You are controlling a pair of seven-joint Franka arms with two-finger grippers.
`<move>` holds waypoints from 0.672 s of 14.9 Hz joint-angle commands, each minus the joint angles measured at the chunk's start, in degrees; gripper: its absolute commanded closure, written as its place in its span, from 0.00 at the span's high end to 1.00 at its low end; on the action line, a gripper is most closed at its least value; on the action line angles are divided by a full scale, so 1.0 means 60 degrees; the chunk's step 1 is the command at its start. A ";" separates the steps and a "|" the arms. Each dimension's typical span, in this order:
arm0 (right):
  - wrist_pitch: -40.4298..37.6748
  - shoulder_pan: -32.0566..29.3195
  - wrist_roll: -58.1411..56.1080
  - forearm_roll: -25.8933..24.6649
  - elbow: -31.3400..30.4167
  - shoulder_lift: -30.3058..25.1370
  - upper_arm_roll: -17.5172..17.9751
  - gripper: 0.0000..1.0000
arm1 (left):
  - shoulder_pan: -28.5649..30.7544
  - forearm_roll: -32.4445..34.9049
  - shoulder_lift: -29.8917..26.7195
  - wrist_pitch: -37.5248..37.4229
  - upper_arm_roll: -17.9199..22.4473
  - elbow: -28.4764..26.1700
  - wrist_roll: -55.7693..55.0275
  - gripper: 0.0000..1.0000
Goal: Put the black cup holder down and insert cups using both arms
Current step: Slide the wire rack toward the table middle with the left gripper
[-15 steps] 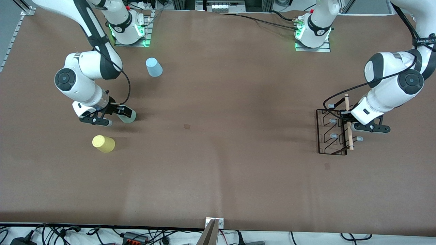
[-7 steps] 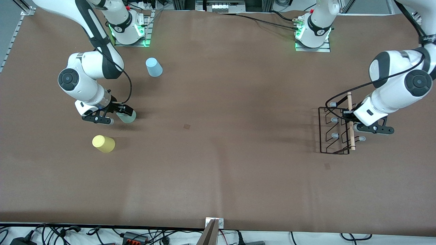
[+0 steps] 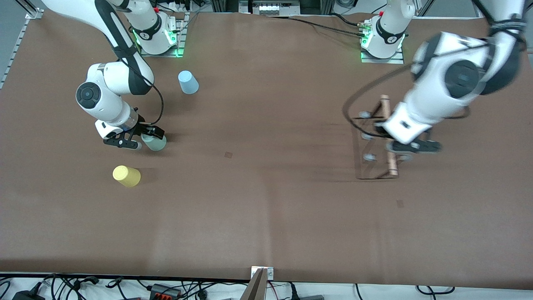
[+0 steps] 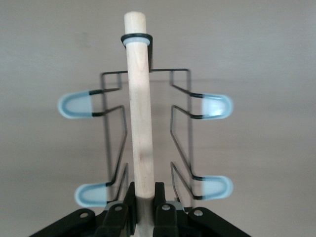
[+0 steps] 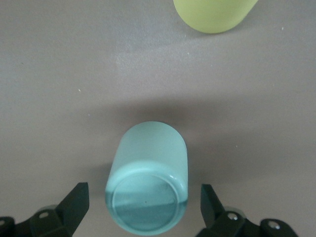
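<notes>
A brown table (image 3: 266, 200) is seen from a high camera facing two white robot arms whose bases stand along the top edge. The left arm (image 3: 454, 79) reaches out over its own end of the table, and the left gripper (image 3: 393, 143) has its fingers clamped tight on the light wooden handle (image 4: 139, 113) of the black cup holder (image 3: 372, 141). In the front view the holder looks blurred and appears to hang in the air above the table, its thin wire frame tilted. The left wrist view shows the handle running straight out from between the closed fingers, with black wire loops on both sides and four pale grey-tipped pegs (image 4: 76, 105) in sight, two on each side of the handle. The right arm (image 3: 104, 91) is low over its own end of the table, and the right gripper (image 3: 139, 139) has its fingers spread wide, one on each side of the pale green cup (image 3: 155, 143), which stands upside down on the table. In the right wrist view both fingertips (image 5: 74, 200) stand clear of the cup's sides, gripping nothing. The yellow cup (image 3: 126, 176) stands upside down on the table, nearer to the front camera than the green cup. The light blue cup (image 3: 188, 82) stands upside down, farther from the front camera and close to the right arm's base.
</notes>
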 commanded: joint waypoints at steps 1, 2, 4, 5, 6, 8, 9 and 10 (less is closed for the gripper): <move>0.0307 0.0035 0.0107 0.0102 -0.0301 -0.0075 -0.0005 1.00 | -0.0179 0.0076 0.0789 0.0072 -0.1087 0.0837 -0.1969 0.01; 0.0308 0.0050 0.0107 0.0102 -0.0345 -0.0075 -0.0005 1.00 | -0.0471 0.0091 0.0965 0.0350 -0.1177 0.0940 -0.2323 0.01; 0.0322 0.0035 0.0107 0.0102 -0.0360 -0.0075 -0.0005 1.00 | -0.1101 0.0106 0.1244 0.1154 -0.1149 0.0941 -0.2734 0.01; 0.0322 0.0035 0.0092 0.0102 -0.0345 -0.0075 -0.0005 1.00 | -0.1336 0.0121 0.1448 0.1506 -0.1149 0.0941 -0.3012 0.01; 0.0351 0.0035 0.0092 0.0102 -0.0345 -0.0075 -0.0005 1.00 | -0.1585 0.0135 0.1653 0.1814 -0.1149 0.0941 -0.3218 0.01; 0.0527 0.0021 0.0092 0.0102 -0.0345 -0.0075 -0.0005 1.00 | -0.2127 0.0528 0.2020 0.2328 -0.1105 0.0941 -0.3730 0.01; 0.0542 0.0021 0.0078 0.0102 -0.0331 -0.0061 -0.0005 1.00 | -0.2289 0.1053 0.2181 0.2417 -0.1148 0.0956 -0.4008 0.01; 0.0571 0.0006 0.0077 0.0102 -0.0331 -0.0075 -0.0005 1.00 | -0.2479 0.1522 0.2357 0.2520 -0.1163 0.1000 -0.4287 0.01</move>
